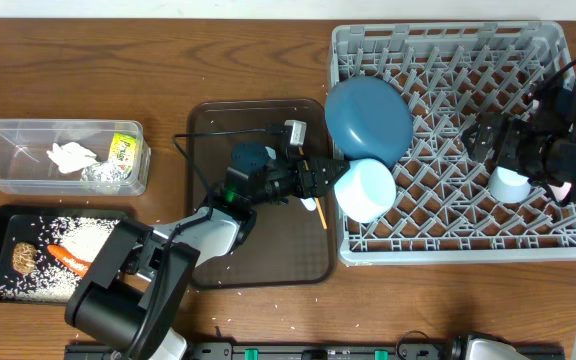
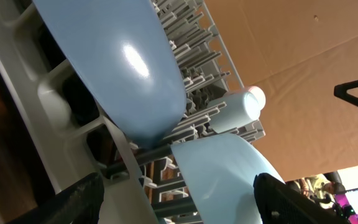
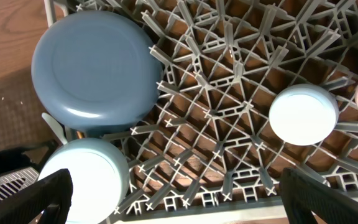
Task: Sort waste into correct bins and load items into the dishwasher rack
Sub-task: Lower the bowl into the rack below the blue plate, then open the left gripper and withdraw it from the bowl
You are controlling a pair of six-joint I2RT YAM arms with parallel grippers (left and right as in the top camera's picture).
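Closest to the lens, left end effector (image 1: 328,183): spread open, clamping nothing, just beside the bowl's rim. Right end effector (image 3: 176,193): spread wide too, empty, hanging over the rack's right half.

Largest first. Grey rack (image 1: 448,254) on the right of the surface (image 1: 168,60). Blue bowl lying upside down on the pegs at the rack's left side. Pale blue bowl (image 1: 365,188) just below it at the near-left corner, partly over the rack's rim, touching or nearly touching the blue bowl; cannot tell which. Light blue cup (image 1: 509,184) near the right side, seemingly upside down, pink cup (image 1: 566,188) just beside it, half hidden by the arm. Chopsticks (image 1: 321,210) not yet loaded, lying on the brown serving tray (image 1: 218,130) under the left fingers.

Likely trouble: poor seating of the bowl, by the look of it, enough for a roll-out over the rim at any bump during withdrawal, or for a shove shifting the blue bowl. Thin chopsticks: hard to pinch off a flat tray, and liable to drop through the rack's open grid.
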